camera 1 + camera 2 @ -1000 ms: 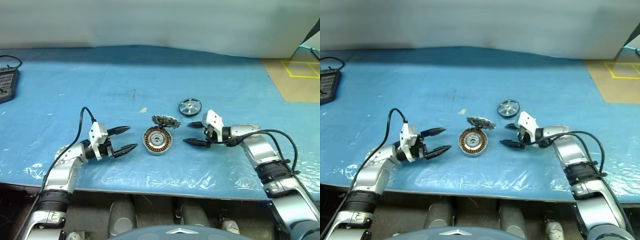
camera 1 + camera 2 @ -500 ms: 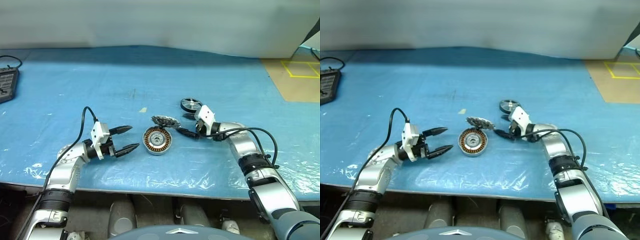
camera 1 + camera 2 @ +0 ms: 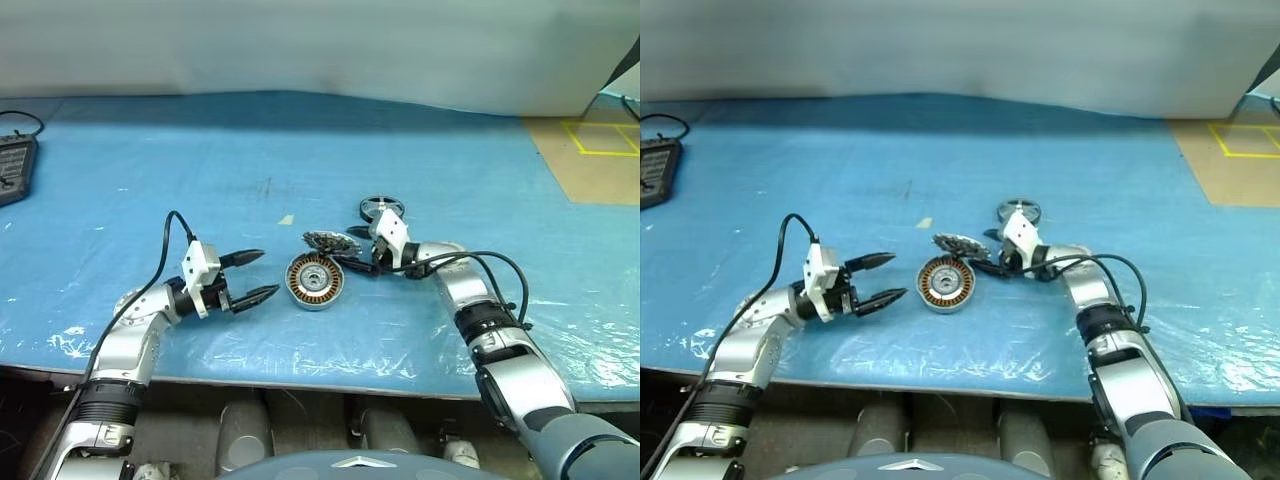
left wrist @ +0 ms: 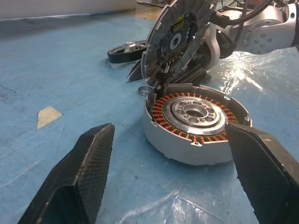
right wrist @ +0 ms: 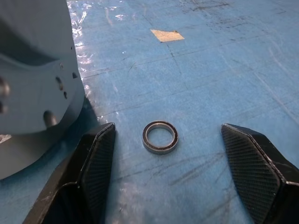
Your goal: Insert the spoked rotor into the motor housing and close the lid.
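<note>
Ring [image 5: 160, 136] on table between spread right tool [image 5: 177, 154] fingers; left tool [image 4: 173, 182] released, facing motor housing [image 4: 194, 122].

Quick count of what's on the blue plastic-covered table [image 3: 150, 160]: one short round silver-grey motor housing [image 3: 316, 280] with copper windings inside, one round finned silver lid [image 3: 333, 241] standing tilted at the housing's far edge, one small silver spoked rotor [image 3: 381, 208] with a dark rim, and one tiny dark metal ring [image 5: 160, 137] lying flat. There's also one black device with a cable [image 3: 14, 168] and one little tan scrap [image 3: 286, 219].
</note>
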`<move>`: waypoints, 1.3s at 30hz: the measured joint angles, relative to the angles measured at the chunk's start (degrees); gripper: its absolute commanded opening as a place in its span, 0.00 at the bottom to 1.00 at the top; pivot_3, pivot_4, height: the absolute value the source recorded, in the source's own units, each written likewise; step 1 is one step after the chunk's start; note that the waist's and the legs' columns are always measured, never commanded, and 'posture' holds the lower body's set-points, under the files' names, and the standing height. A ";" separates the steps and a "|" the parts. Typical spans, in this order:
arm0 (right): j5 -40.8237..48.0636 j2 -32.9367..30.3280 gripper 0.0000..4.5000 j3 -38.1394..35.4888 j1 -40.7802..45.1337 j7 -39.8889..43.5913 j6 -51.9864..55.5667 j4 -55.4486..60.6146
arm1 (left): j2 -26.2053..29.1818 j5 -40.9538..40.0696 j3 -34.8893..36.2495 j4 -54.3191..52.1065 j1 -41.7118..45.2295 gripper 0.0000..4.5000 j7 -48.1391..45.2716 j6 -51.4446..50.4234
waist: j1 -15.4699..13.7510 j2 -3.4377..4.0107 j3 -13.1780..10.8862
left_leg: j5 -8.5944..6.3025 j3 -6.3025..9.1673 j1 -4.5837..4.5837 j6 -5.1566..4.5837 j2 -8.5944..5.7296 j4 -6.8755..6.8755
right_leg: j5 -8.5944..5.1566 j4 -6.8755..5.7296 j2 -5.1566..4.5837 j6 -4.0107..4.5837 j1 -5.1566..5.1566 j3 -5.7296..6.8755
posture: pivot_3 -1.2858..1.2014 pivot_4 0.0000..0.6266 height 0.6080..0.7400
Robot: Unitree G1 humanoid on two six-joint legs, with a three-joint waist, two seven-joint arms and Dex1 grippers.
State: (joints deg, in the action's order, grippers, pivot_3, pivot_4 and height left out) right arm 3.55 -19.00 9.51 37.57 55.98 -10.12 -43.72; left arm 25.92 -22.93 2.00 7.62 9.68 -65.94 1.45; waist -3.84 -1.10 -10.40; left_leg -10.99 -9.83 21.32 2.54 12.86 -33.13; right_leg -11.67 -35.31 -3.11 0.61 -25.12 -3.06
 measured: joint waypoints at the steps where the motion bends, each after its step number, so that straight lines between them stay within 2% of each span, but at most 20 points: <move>1: -0.15 0.21 0.83 0.00 0.37 -0.08 -0.29 -0.68 | 0.02 -0.01 0.00 -0.30 -0.12 0.89 0.13 -0.21 | 0.01 0.00 0.00 | 0.00 0.00 0.00 0.00 0.00 0.00 | 0.00 0.00 0.00 0.00 0.00 0.00 | 0.52 0.24 1.00; 2: -0.30 0.41 0.83 -0.01 0.68 -0.15 -0.68 -1.33 | 0.02 -0.01 0.00 -0.55 -0.26 0.89 0.21 -0.42 | 0.02 0.00 0.00 | 0.00 0.00 0.00 0.00 0.00 0.00 | 0.00 0.00 0.00 0.00 0.00 0.00 | 0.52 0.24 1.00; 11: -0.78 -0.76 0.15 -0.04 0.78 0.69 -1.47 -2.33 | 0.13 -0.05 0.00 -2.22 -0.69 0.89 1.37 -2.14 | -0.15 0.01 0.01 | 0.00 0.00 -0.01 0.00 0.00 0.01 | 0.00 0.01 -0.02 0.00 0.03 0.01 | 0.52 0.24 1.00; 12: -0.78 -1.02 0.13 -0.10 0.59 0.79 -1.48 -2.11 | 0.23 -0.05 0.00 -2.29 -0.73 0.89 1.42 -2.21 | -0.16 0.01 0.01 | 0.00 0.00 -0.01 0.00 0.00 0.01 | 0.00 0.02 -0.02 0.00 0.04 0.01 | 0.52 0.24 1.00; 18: 0.07 -4.78 0.13 -0.96 -3.71 3.15 0.63 4.15 | 0.34 -0.09 -0.13 -3.49 -0.61 0.89 1.53 -3.34 | -0.31 0.02 0.02 | 0.00 0.00 0.00 0.00 -0.02 0.04 | 0.00 0.17 -0.03 0.00 0.09 0.03 | 0.52 0.24 1.00; 28: 2.92 -14.05 0.13 -0.45 -14.26 11.95 8.38 22.83 | 0.36 -0.29 -0.45 -3.95 -0.43 0.89 1.30 -4.10 | -0.16 0.02 0.02 | -0.01 -0.03 -0.03 -0.01 0.01 0.39 | -0.01 0.54 0.02 -0.01 0.11 0.04 | 0.52 0.24 1.00; 39: 7.49 -17.23 0.13 2.78 -14.45 20.09 18.86 42.08 | 0.10 -0.34 -1.67 -3.94 -1.39 0.89 1.15 -3.77 | -0.12 0.03 0.01 | 0.00 -0.08 0.03 -0.01 0.01 0.40 | -0.01 0.52 0.02 -0.01 0.02 0.01 | 0.52 0.24 1.00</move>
State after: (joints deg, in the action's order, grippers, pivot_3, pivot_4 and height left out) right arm 11.03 -36.23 12.29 23.12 76.07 8.74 -1.64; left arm 26.03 -23.27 0.33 3.68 8.29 -64.78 -2.33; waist -3.96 -1.06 -10.39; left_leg -10.99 -9.91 21.35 2.53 12.88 -32.74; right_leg -11.67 -34.79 -3.09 0.60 -25.11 -3.05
